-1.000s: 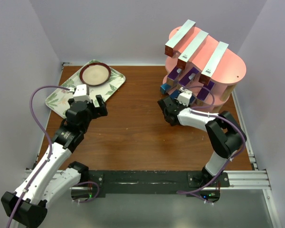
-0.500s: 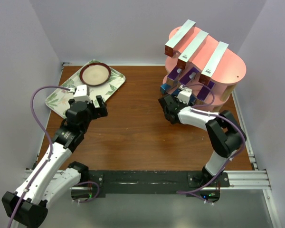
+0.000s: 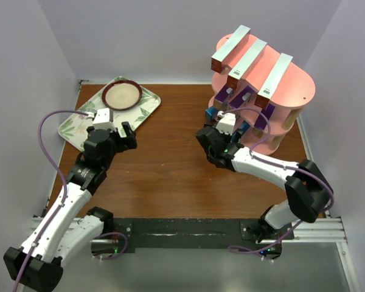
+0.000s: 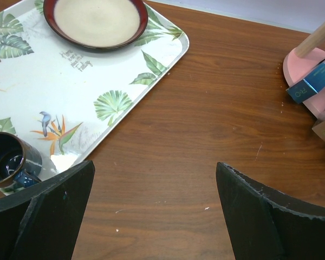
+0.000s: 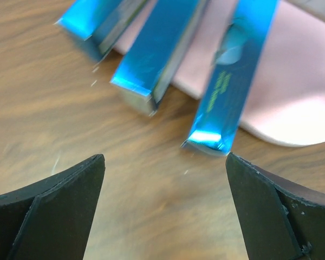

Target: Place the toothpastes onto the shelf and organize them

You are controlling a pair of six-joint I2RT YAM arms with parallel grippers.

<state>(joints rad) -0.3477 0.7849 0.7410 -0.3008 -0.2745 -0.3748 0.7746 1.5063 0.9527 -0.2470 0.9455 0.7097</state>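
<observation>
The pink three-tier shelf (image 3: 297, 85) stands at the back right. Three silver-and-red toothpastes (image 3: 249, 58) lie across its top board, purple ones (image 3: 240, 96) on the middle board and blue ones (image 3: 214, 113) on the bottom. In the right wrist view three blue boxes (image 5: 157, 49) rest side by side on the bottom pink board (image 5: 292, 92), their ends overhanging the table. My right gripper (image 5: 165, 162) is open and empty just in front of them, touching none. My left gripper (image 4: 154, 170) hangs open and empty over bare table beside the tray.
A leaf-patterned tray (image 3: 145, 106) sits at the back left with a red-rimmed plate (image 3: 121, 94) on it; a dark cup (image 4: 5, 160) stands at its near corner. Pale grey walls close in on three sides. Brown tabletop lies between the two arms.
My right gripper has opened, letting go of a blue box on the bottom board, and backed off to the left. The left arm has not moved.
</observation>
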